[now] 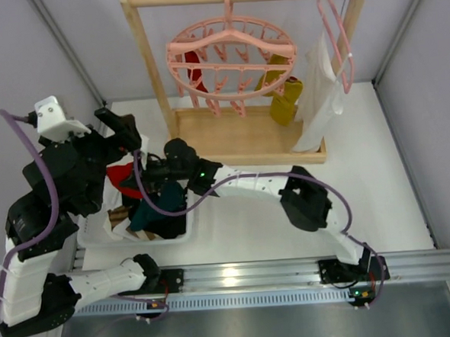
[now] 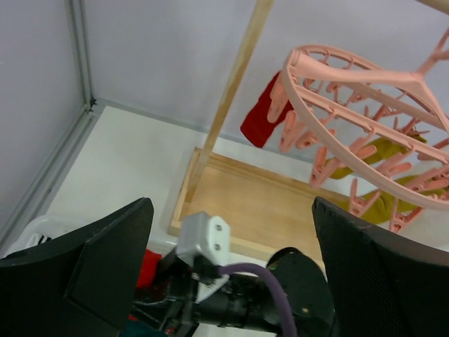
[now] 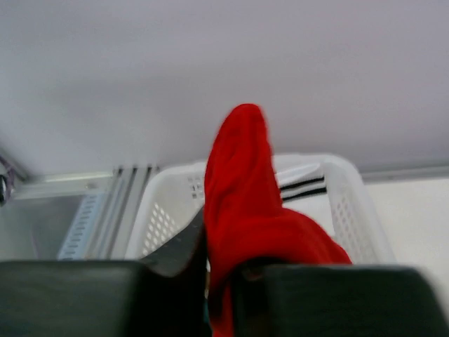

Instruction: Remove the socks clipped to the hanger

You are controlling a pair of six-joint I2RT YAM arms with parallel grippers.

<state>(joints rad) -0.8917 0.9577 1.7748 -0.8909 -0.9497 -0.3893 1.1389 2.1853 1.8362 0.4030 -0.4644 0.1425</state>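
Observation:
The round pink hanger (image 1: pixel 231 57) (image 2: pixel 365 77) hangs from a wooden rail. A red sock (image 1: pixel 196 71) (image 2: pixel 261 116) is clipped at its left and mustard socks (image 1: pixel 283 96) (image 2: pixel 382 151) at its right. My right gripper (image 1: pixel 153 173) (image 3: pixel 221 295) reaches over the white basket (image 1: pixel 99 231) (image 3: pixel 351 203), shut on another red sock (image 3: pixel 245 203) that stands up between its fingers. My left gripper (image 1: pixel 119 125) (image 2: pixel 231 260) is raised left of the rack, wide open and holding nothing.
The basket holds a dark teal sock (image 1: pixel 159 211), red fabric (image 1: pixel 122 178) and a white sock with black stripes (image 3: pixel 302 188). A slim pink hanger with white cloth (image 1: pixel 320 94) hangs at the rail's right end. The wooden rack base (image 1: pixel 238 137) lies behind the basket.

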